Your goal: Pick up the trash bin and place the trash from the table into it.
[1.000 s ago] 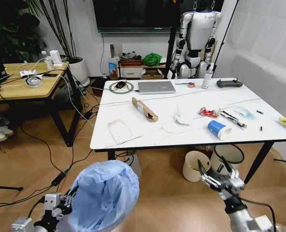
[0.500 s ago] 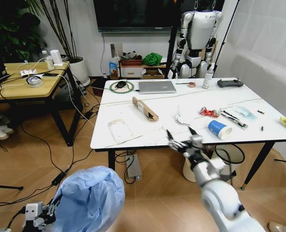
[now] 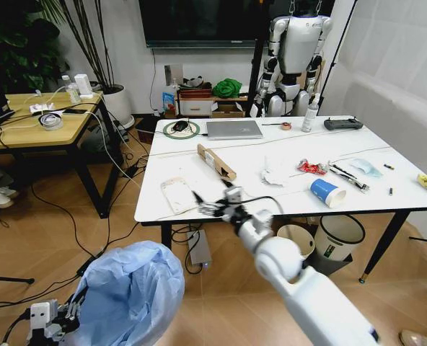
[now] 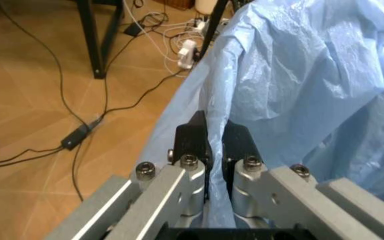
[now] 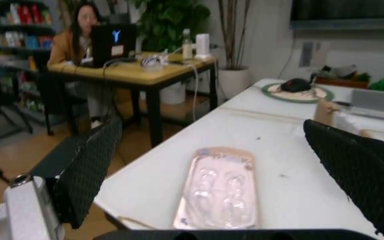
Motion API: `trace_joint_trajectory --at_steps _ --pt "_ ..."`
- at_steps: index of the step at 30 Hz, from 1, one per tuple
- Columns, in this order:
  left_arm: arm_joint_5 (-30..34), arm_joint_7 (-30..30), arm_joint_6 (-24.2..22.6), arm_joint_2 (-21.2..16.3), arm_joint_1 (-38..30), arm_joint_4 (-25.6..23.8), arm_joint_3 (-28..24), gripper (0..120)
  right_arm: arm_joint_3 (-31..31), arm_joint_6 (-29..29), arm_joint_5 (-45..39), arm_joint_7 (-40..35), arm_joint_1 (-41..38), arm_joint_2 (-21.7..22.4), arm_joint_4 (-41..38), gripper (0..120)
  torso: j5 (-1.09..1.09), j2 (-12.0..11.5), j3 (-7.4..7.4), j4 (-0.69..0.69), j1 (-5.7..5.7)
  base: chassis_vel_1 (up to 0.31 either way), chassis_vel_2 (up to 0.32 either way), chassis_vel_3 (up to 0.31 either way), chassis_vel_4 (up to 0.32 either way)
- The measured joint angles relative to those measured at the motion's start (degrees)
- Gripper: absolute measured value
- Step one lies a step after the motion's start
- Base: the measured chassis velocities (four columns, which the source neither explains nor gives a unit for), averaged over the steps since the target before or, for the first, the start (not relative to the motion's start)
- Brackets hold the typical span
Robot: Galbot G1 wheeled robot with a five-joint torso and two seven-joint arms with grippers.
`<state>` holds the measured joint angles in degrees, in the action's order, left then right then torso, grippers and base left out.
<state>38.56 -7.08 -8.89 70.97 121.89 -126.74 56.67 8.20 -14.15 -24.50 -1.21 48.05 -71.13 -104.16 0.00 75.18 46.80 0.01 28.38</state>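
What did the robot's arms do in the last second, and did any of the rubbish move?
The right gripper swung leftward, mostly level, to the table's near edge, fingers open, facing the clear plastic tray. The left gripper stayed shut on the trash bin's blue bag, which sank a little and shifted left. The cardboard box, tissues and blue cup stayed put.

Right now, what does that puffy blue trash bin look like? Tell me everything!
The trash bin is low on the robot's left, off the table, over the wooden floor. A crinkled, shiny light-blue plastic bag puffs up and covers it, so the bin's body underneath is hidden. The left gripper has its black jaws pinched shut on a fold of that bag at the edge. Nothing else touches it, and whether any trash is inside cannot be seen.
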Motion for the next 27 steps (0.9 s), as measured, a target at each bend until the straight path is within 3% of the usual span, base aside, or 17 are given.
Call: trace_joint_trajectory --at_steps 5,12,15,27 --pt "-1.2 -0.1 0.1 2.2 0.6 -0.9 0.2 0 4.7 -8.4 0.2 -0.9 -6.3 -2.5 2.8 100 -0.01 0.0 -0.03 -0.01 -0.03 0.0 0.0 0.0 0.0" --pt "-2.5 -0.3 0.4 4.4 1.1 -2.1 0.2 0 6.4 -11.3 8.8 1.7 -10.4 -5.8 8.6 100 -0.01 -0.1 -0.05 0.0 -0.04 0.0 0.0 0.0 0.0" --pt "-2.6 -0.4 0.5 4.7 1.2 -2.2 0.4 0 6.5 -11.5 13.1 3.6 -10.9 -6.6 11.4 100 0.0 -0.1 -0.06 -0.01 -0.05 0.0 0.0 0.0 0.0" --pt "-3.1 -0.3 0.3 5.2 0.8 -3.1 0.3 0 5.3 -7.3 17.1 6.1 -11.8 -7.8 20.2 99 0.0 -0.1 -0.08 -0.01 -0.07 0.0 0.0 0.0 0.0"
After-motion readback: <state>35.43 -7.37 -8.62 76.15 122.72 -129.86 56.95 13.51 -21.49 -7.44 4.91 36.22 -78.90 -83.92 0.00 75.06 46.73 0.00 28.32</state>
